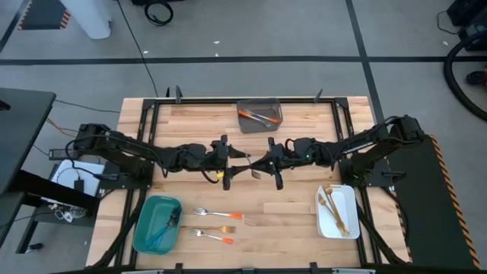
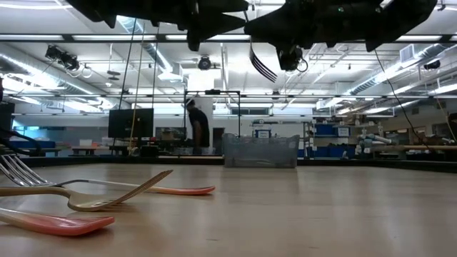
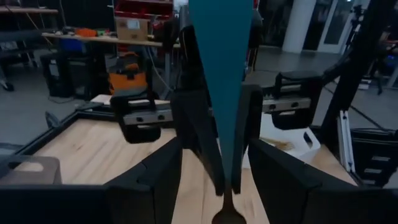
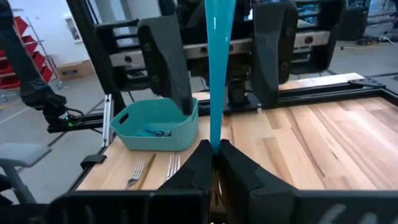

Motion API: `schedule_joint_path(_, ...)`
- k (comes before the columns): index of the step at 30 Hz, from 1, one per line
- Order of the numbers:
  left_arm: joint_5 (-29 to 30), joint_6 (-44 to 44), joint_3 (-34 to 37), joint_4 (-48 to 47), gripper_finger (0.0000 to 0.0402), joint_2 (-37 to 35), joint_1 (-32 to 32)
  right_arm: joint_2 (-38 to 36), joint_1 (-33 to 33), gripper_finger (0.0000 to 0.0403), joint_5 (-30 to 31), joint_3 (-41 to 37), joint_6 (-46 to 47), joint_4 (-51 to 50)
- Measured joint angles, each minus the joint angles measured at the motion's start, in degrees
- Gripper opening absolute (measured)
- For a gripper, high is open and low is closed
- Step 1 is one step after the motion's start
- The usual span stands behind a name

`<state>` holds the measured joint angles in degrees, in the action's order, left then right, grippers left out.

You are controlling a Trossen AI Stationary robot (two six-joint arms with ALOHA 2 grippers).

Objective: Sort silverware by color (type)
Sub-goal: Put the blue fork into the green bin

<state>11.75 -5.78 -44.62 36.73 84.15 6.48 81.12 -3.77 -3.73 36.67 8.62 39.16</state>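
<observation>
A blue-handled fork (image 4: 219, 56) is high above the table's middle, where both grippers meet. My right gripper (image 4: 216, 149) is shut on it. My left gripper (image 3: 214, 152) faces it from the table's left, open; its fingers (image 4: 165, 62) stand wide on either side of the blue handle (image 3: 222, 74) and do not touch it. The fork's dark head (image 2: 263, 66) shows below the arms in the low view and between the grippers (image 1: 256, 173) in the high view. Two orange-handled forks (image 1: 217, 214) lie on the near table. My right gripper pinches the fork between its two fingers on the narrow lower end of the blue handle (image 4: 215, 134), close to the neck. It comes in roughly level from the table's right. The fork is lifted clear, handle up and head (image 2: 263, 66) hanging below the fingers.
A grey bin (image 1: 259, 116) holding orange-handled pieces stands at the far edge. A teal bin (image 1: 157, 223) with blue pieces is near left, and a white bin (image 1: 337, 211) with gold pieces is near right. A person stands in the room behind (image 2: 198, 125).
</observation>
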Motion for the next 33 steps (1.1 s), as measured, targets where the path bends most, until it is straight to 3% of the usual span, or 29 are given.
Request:
schedule_joint_path(8,-0.11,1.20,0.02,4.32,0.0186,2.21,0.09,0.33,0.00,0.0024,1.16,0.00,-0.04,0.28)
schedule_joint_path(27,-0.20,3.50,0.02,5.06,0.0043,2.21,0.15,0.33,-0.87,0.0024,3.16,0.00,-3.19,0.68)
schedule_joint_path(33,-0.24,3.92,0.02,5.29,0.0029,2.21,0.07,0.33,-2.33,0.0028,7.28,0.00,-4.76,0.70)
